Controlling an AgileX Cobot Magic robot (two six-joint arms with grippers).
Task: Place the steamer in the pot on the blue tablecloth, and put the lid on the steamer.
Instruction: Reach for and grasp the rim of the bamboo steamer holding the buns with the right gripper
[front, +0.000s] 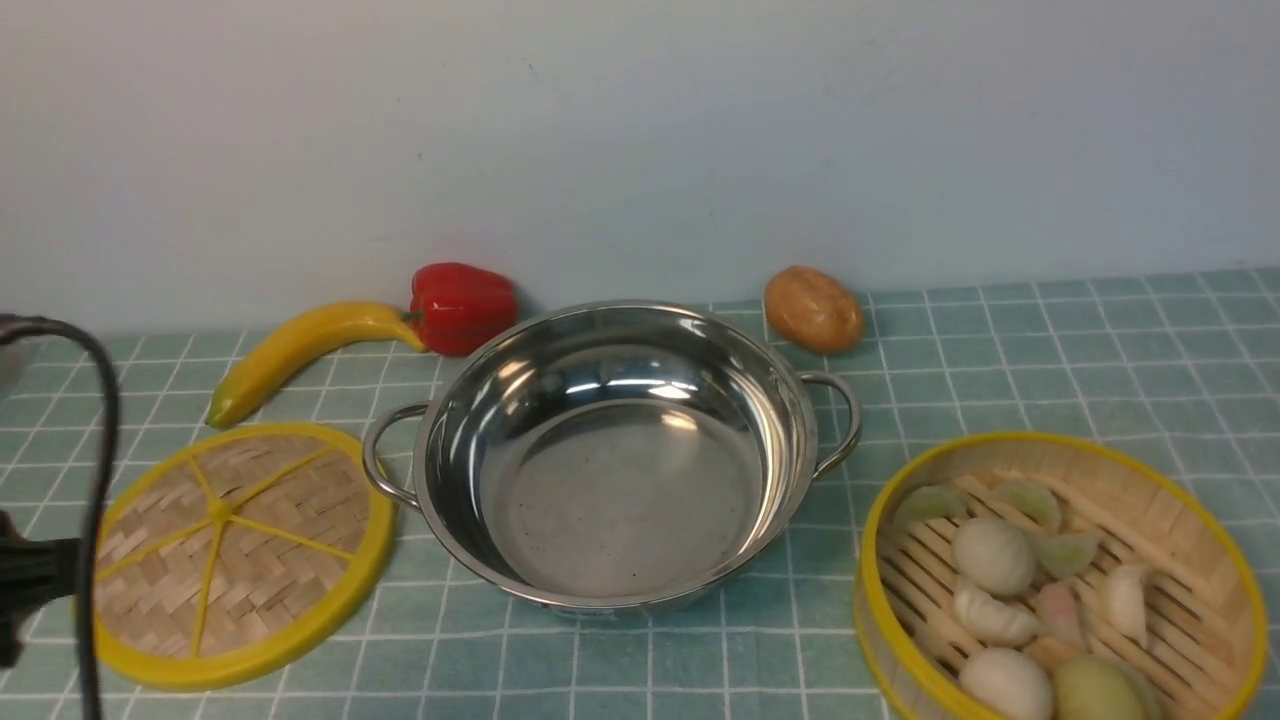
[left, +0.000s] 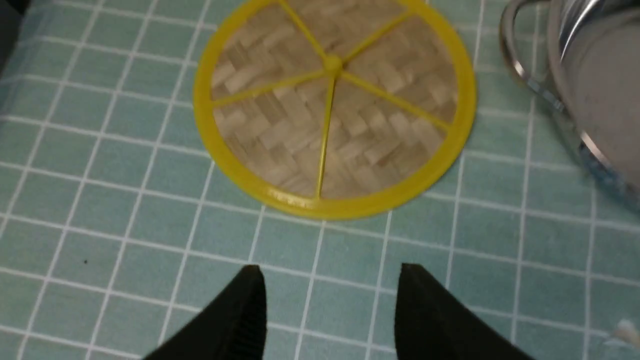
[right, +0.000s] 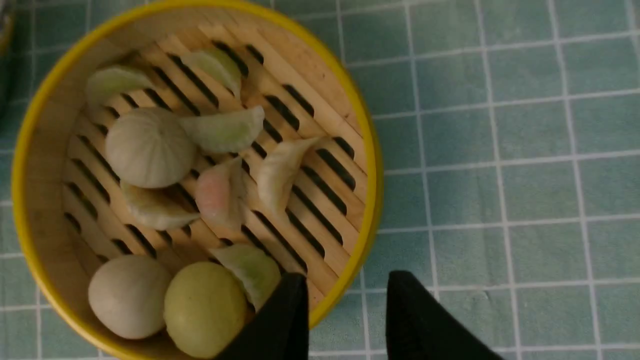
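As I read it, no part of the task is done yet. The steamer (front: 1130, 495) sits on the blue tablecloth (front: 1050, 360) to the right of the pot (front: 620, 520), apart from it, with its dumplings and buns inside. The pot stands in the middle of the cloth with nothing in it. The lid (front: 235, 555) lies flat on the cloth on the pot's other side, just beside its left handle.

In my right wrist view the right jaws are spread. One tip is over the steamer's slatted floor and the other outside its wall, with the yellow rim passing between them — straddling it, not pinching it. They are still well above rim height. The left jaws are spread too, with nothing between them, over bare cloth near the lid's edge.

My judgement is that I am still reaching for the steamer. Everything else is left to do — closing on the rim, carrying the steamer into the pot, then setting the lid on top.
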